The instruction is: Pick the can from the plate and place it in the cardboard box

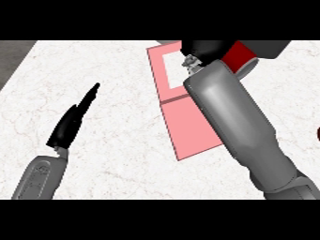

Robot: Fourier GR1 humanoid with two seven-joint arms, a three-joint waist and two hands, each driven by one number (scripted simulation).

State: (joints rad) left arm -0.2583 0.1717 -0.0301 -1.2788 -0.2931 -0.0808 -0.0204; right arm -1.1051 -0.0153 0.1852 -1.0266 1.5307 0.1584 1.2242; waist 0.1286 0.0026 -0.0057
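Right hand (207,47) is curling around the red can (240,54) above the pink cardboard box (186,122); left hand (72,123) is resting straight-fingered over the tabletop (107,159).

Left hand (72,123): lower left, fingers straight, pointing up and right, holding nothing.
Right hand (207,48): at top, far forward, fingers curled round something red.

Red can (241,55), pink box (184,121), white faintly veined counter (121,140).
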